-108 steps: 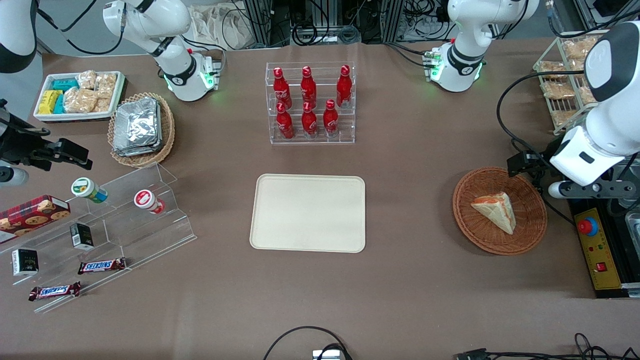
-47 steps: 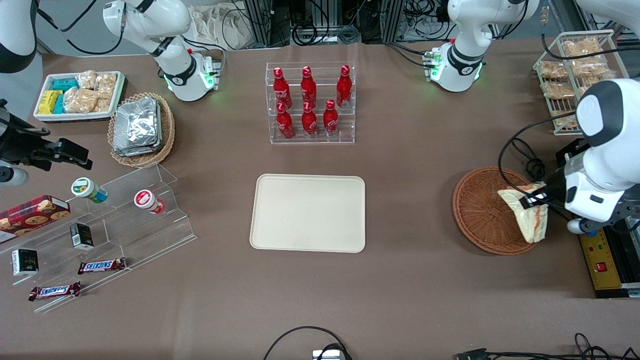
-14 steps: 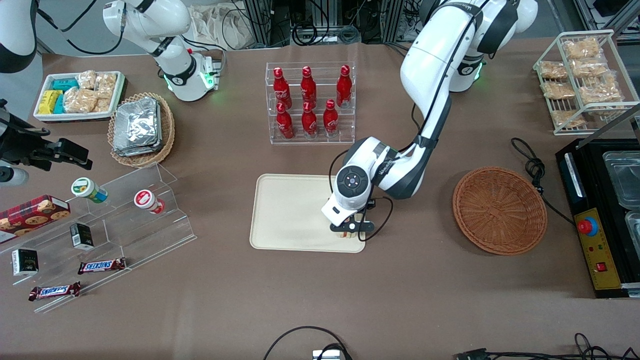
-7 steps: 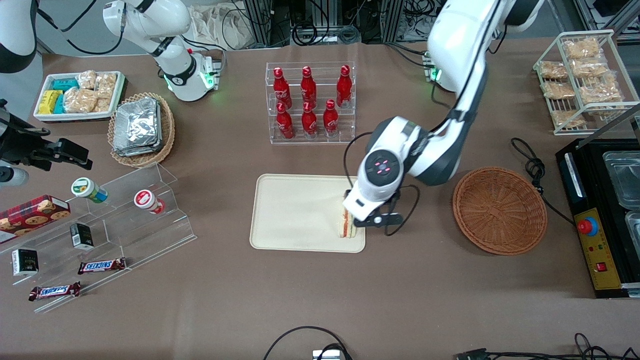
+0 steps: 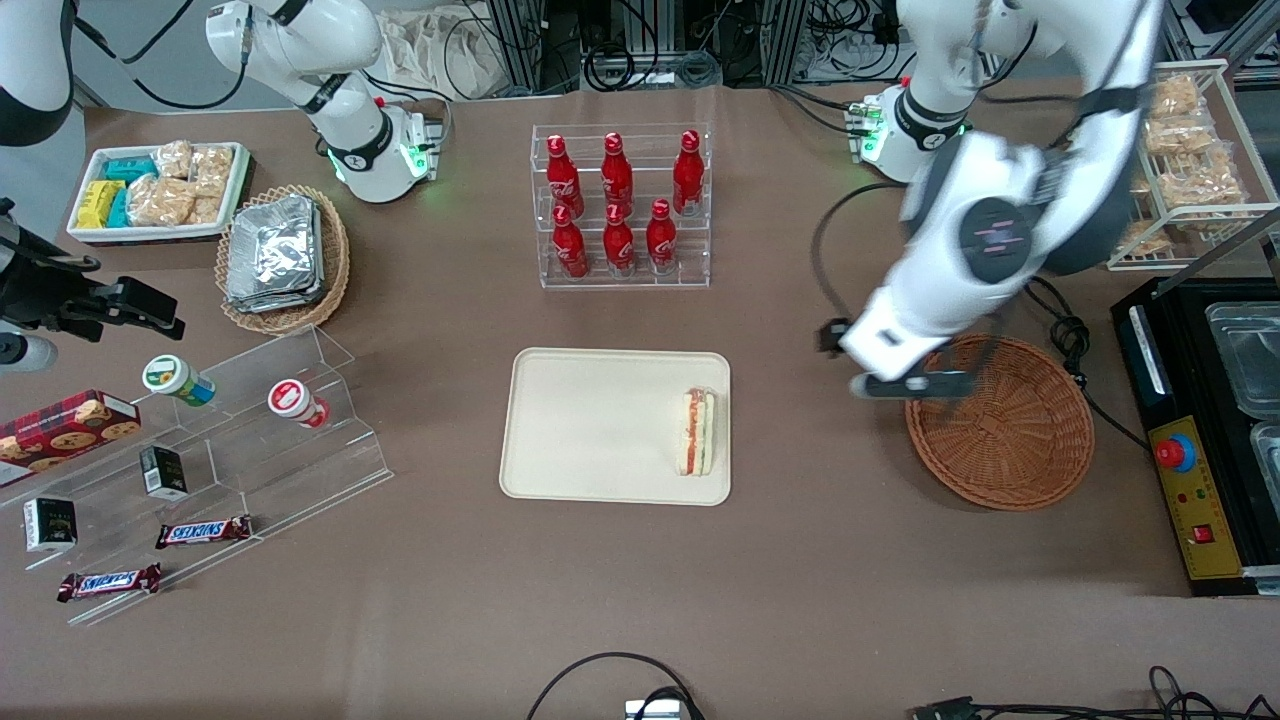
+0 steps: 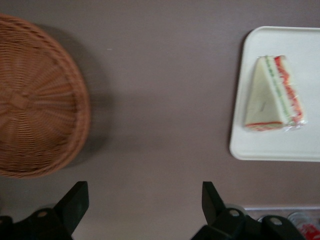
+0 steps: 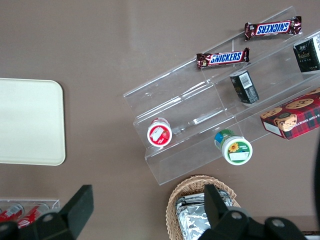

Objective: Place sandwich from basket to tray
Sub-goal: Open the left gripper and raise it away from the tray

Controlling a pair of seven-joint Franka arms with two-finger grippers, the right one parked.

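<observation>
The sandwich [image 5: 697, 432] [image 6: 272, 95], a pale bread wedge with red and green filling, rests on the cream tray [image 5: 590, 425] [image 6: 280, 145] by the tray's edge toward the working arm's end. The round wicker basket [image 5: 1010, 440] [image 6: 35, 105] holds nothing. My gripper [image 5: 905, 375] [image 6: 145, 200] hangs open and holds nothing, raised over the bare table between tray and basket, near the basket's rim. Its two dark fingers [image 6: 75, 200] stand wide apart.
A clear rack of red bottles [image 5: 620, 205] stands farther from the camera than the tray. A wire rack of bagged snacks [image 5: 1170, 160] and a black control box [image 5: 1195, 500] lie at the working arm's end. A foil-packet basket [image 5: 283, 255] and acrylic shelves [image 5: 230, 450] sit toward the parked arm's end.
My gripper let go of the sandwich on the tray, then rose and swung away toward the basket. The sandwich stays where it was set down.
</observation>
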